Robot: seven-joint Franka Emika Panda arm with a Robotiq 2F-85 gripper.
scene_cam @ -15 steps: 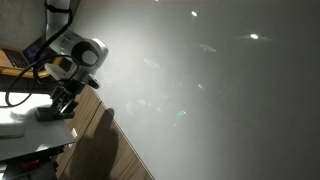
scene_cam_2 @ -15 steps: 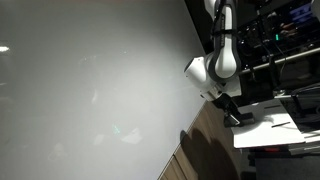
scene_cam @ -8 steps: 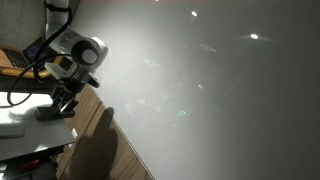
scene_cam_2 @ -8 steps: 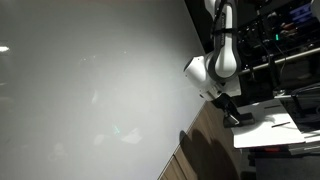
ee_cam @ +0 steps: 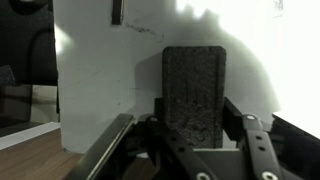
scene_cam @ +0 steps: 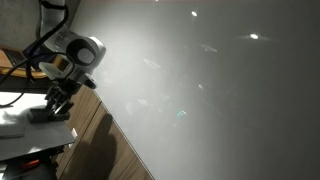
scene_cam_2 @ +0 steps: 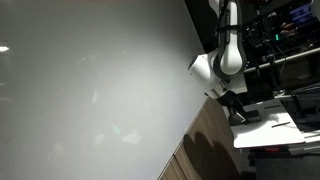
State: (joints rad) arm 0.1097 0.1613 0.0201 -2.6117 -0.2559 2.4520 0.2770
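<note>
My gripper (ee_cam: 196,118) is shut on a dark grey, rough rectangular block (ee_cam: 195,85) that stands between the two fingers. The block rests against or just above a white sheet (ee_cam: 100,80); I cannot tell whether they touch. In both exterior views the gripper (scene_cam: 45,108) (scene_cam_2: 240,114) points down over the white sheet (scene_cam: 15,124) (scene_cam_2: 268,128) with the dark block at its tips. The arm's pale wrist (scene_cam: 78,52) (scene_cam_2: 215,68) stands above it.
A large pale, glossy panel (scene_cam: 220,90) (scene_cam_2: 90,90) fills most of both exterior views. A wooden surface (scene_cam: 95,140) (scene_cam_2: 210,140) lies beside the white sheet. Dark equipment and cables (scene_cam_2: 285,40) stand behind the arm. A dark edge (ee_cam: 25,60) borders the sheet.
The gripper with the block has shifted a little across the white sheet, away from the pale panel, leftward in one exterior view and rightward in the other. The gripper has closed further, shutting on the block.
</note>
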